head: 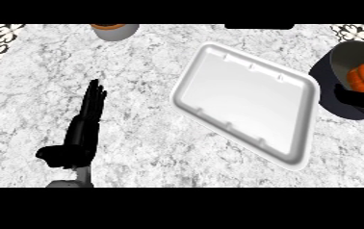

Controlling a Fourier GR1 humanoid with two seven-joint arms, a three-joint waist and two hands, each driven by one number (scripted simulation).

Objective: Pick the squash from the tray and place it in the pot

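At right edge: orange squash [357, 77] inside dark round pot [340, 55], white plastic tray [245, 98] bare | likely stiff, smooth, slippery; grasp mid-body | left hand [85, 122] straight-fingered, holding nothing | right hand partly seen at the pot.

we see one hand [84, 122] of ours whole, the left, all black and matte, with long slim segmented fingers [93, 95] and a rounded thumb lobe [53, 154] at its base. below it a short stretch of grey forearm [74, 181], smooth and cylindrical, meets the wrist. no cables, screws or markings show on these parts.
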